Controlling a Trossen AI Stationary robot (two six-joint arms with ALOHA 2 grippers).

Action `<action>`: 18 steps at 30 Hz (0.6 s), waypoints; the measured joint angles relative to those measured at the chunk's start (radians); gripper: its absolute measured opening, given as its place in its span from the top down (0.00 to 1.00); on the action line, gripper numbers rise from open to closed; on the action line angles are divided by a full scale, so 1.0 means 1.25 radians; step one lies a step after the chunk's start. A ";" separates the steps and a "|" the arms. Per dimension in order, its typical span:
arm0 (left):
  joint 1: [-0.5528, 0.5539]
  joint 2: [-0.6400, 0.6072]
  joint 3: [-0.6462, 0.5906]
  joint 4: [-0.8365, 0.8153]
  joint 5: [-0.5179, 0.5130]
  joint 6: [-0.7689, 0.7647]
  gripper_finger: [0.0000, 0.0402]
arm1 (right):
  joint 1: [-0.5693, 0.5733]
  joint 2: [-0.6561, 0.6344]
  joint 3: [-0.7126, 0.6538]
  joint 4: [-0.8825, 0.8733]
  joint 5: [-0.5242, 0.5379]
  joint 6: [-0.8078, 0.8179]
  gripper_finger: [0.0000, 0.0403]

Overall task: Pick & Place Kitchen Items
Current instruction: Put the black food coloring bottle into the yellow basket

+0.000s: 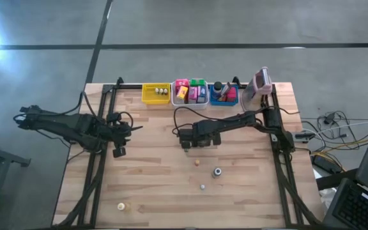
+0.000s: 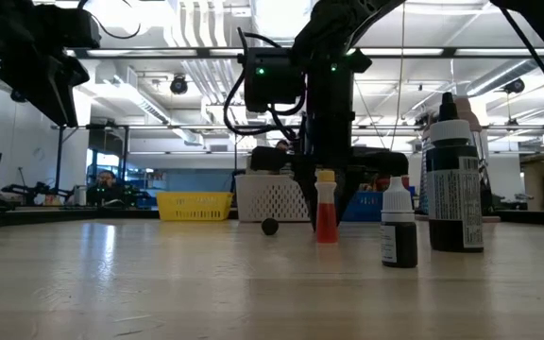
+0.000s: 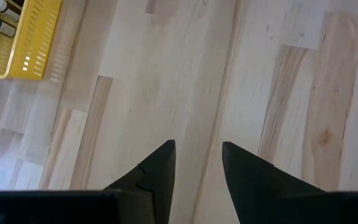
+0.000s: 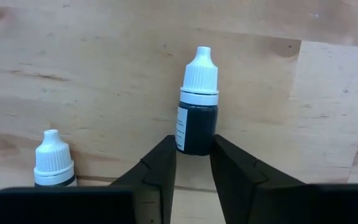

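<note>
A small dark dropper bottle (image 4: 197,118) with a white cap lies on its side on the wooden table near its middle. My right gripper (image 4: 194,149) (image 1: 185,143) points down at it and is shut on it. A second white-capped dark bottle (image 4: 53,163) lies on its side close beside it. In the low view a red bottle with a yellow cap (image 2: 326,212) stands in front of this gripper and hides its fingertips. My left gripper (image 3: 197,152) (image 1: 119,151) hangs open above bare wood at the table's left, with nothing between its fingers. My right gripper pinches the lower part of the bottle's dark body (image 4: 197,144) between its two fingers, one on each side. The fingers come from above, pointing down. The bottle lies on its side with its cap pointing away from the fingers; the fingertips hide its base.
Yellow (image 1: 155,94), white (image 1: 190,93) and blue (image 1: 223,94) bins line the far edge, with a pink-grey device (image 1: 261,82) at their right. Two more dark bottles (image 2: 399,227) (image 2: 453,179) and a small dark round piece (image 2: 269,227) stand nearer. A pale piece (image 1: 121,206) lies near left.
</note>
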 joint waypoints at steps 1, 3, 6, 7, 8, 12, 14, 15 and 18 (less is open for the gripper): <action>0.000 0.000 0.000 0.000 0.000 0.000 0.66 | -0.001 0.000 0.000 0.000 0.000 -0.004 0.79; 0.000 0.000 0.000 0.000 0.000 0.000 0.66 | -0.002 0.000 0.000 0.000 0.000 -0.011 0.80; 0.000 0.000 0.000 0.000 0.000 0.000 0.66 | -0.002 0.000 0.000 -0.001 0.003 -0.018 0.80; 0.000 0.000 0.000 0.000 0.000 0.000 0.66 | -0.002 0.000 0.000 -0.001 0.003 -0.022 0.80; 0.000 0.000 0.000 0.000 0.000 0.000 0.66 | -0.002 0.000 0.000 -0.001 0.003 -0.027 0.79; 0.000 0.000 0.000 0.000 0.000 0.000 0.66 | -0.002 0.000 0.000 -0.002 0.005 -0.047 0.77; 0.000 0.000 0.000 0.000 0.000 0.001 0.66 | 0.002 0.000 0.000 -0.003 0.009 -0.059 0.77; 0.000 0.000 0.000 0.000 0.000 0.001 0.66 | 0.002 0.000 0.000 -0.003 0.015 -0.069 0.78; 0.000 0.000 0.000 0.000 0.000 0.001 0.66 | 0.005 -0.001 0.000 -0.003 0.017 -0.101 0.82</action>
